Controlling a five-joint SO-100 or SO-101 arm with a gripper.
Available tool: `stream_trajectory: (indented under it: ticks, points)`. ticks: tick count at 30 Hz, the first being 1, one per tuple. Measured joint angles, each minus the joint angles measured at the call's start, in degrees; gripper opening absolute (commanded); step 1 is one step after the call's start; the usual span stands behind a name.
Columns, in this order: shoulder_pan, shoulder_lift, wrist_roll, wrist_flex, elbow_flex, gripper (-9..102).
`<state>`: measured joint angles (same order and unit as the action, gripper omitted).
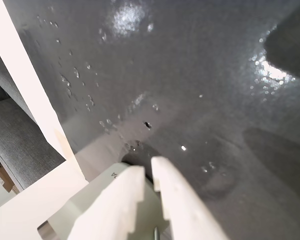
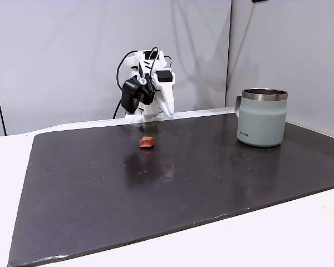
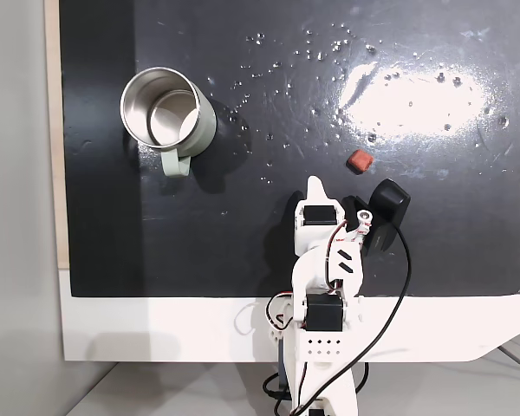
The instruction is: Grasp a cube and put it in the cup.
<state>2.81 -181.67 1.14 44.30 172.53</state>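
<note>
The gripper (image 1: 150, 170) has its jaws nearly pressed together, a thin slit between them, holding nothing above the dark counter (image 2: 172, 183). The cube (image 2: 147, 142) lies on the counter near the arm, well apart from the cup (image 2: 261, 118). The cup's handle is mostly hidden in a fixed view.

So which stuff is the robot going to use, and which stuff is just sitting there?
For the job:
- the cube, small and reddish-brown, alone on the mat
- the cup, standing upright and empty
- the gripper, nearly shut, holding nothing

Just there:
- the dark mat under everything
- the white table
- the black cable on the arm
</note>
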Motion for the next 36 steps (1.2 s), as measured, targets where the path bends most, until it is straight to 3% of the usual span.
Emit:
stream_trajectory:
  ticks: [16, 23, 29, 36]
  points:
    - [0.09, 0.0, -1.49, 0.0, 0.0, 0]
    - [5.36, 0.0, -2.81, 1.49, -1.14, 0]
    - [4.57, 1.32, -2.64, 5.71, -10.63, 0]
    - [7.56, 15.21, -2.55, 9.32, -28.3, 0]
